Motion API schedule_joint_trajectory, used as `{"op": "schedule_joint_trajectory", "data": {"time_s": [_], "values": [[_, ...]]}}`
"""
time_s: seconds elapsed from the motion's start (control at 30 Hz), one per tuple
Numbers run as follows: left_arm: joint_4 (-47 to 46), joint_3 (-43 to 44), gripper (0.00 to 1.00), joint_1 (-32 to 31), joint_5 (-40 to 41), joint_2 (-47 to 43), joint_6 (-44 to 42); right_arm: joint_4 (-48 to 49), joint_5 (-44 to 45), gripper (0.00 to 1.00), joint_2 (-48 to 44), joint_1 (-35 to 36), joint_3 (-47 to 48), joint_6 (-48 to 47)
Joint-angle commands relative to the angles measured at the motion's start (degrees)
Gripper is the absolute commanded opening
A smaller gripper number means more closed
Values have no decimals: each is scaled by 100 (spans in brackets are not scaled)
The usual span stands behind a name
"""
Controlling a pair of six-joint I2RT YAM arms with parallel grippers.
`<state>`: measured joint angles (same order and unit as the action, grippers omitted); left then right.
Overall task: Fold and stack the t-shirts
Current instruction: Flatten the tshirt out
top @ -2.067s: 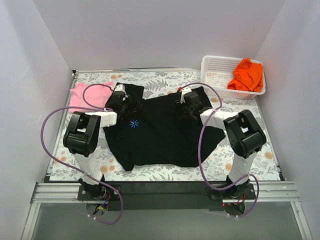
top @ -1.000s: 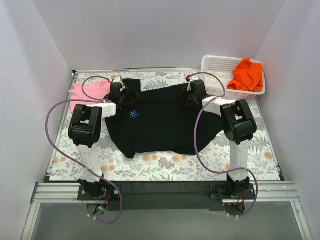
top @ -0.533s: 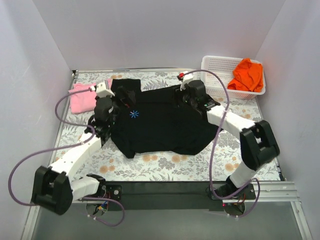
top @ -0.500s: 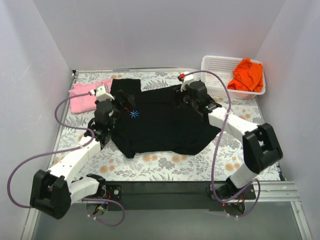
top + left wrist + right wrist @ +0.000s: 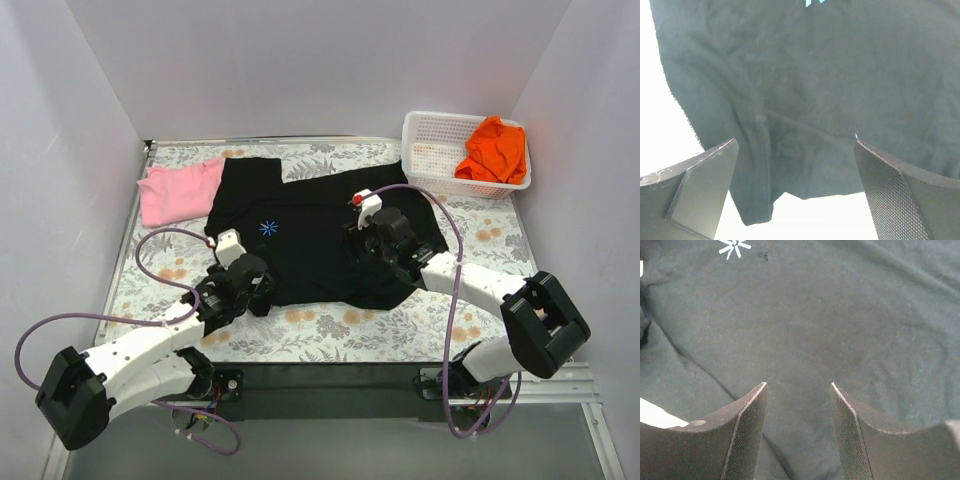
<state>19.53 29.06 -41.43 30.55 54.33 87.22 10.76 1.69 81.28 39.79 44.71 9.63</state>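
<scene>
**Kid:** What are the left jaws doing?
**Pal:** They are wide apart and hold nothing. The near corner of the black t-shirt (image 5: 320,235) lies right in front of them, flat on the tabletop (image 5: 350,325).
**Kid:** And the right jaws?
**Pal:** They are parted too, with nothing between them. They hang over the black t-shirt. Its blue star (image 5: 268,228) is ahead of them, to the left.
**Kid:** Where are the other ones?
**Pal:** The pink t-shirt (image 5: 178,190) lies far past the left jaws, just beside the black t-shirt. The orange t-shirt (image 5: 493,150) sits in the white basket (image 5: 425,130), far past the right jaws and off to their right.
</scene>
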Motion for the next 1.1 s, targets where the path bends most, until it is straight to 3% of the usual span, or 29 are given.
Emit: {"op": "schedule_joint_trajectory", "data": {"time_s": [0.0,0.3,0.4,0.53,0.8,0.83,0.87,0.9,1.07], "values": [[824,223,93,-330,759,113,673,321,182,48,-174,90,-76,118],[1712,434,81,-726,1129,667,1455,505,7,48,99,380,-85,118],[1765,399,71,-735,1068,737,1534,532,-55,48,371,459,29,118],[1835,346,45,-761,1024,659,1596,541,-125,48,871,477,178,197],[1721,232,42,-770,883,667,1623,576,-398,48,1294,486,310,268],[1730,249,39,-770,883,702,1631,576,-398,48,1312,486,302,259],[1730,258,23,-770,874,728,1605,602,-389,48,1329,486,293,259],[1747,276,0,-779,866,737,1614,611,-389,48,1356,486,293,259],[1887,293,0,-805,848,414,1666,646,-372,47,1716,486,354,294]]}}
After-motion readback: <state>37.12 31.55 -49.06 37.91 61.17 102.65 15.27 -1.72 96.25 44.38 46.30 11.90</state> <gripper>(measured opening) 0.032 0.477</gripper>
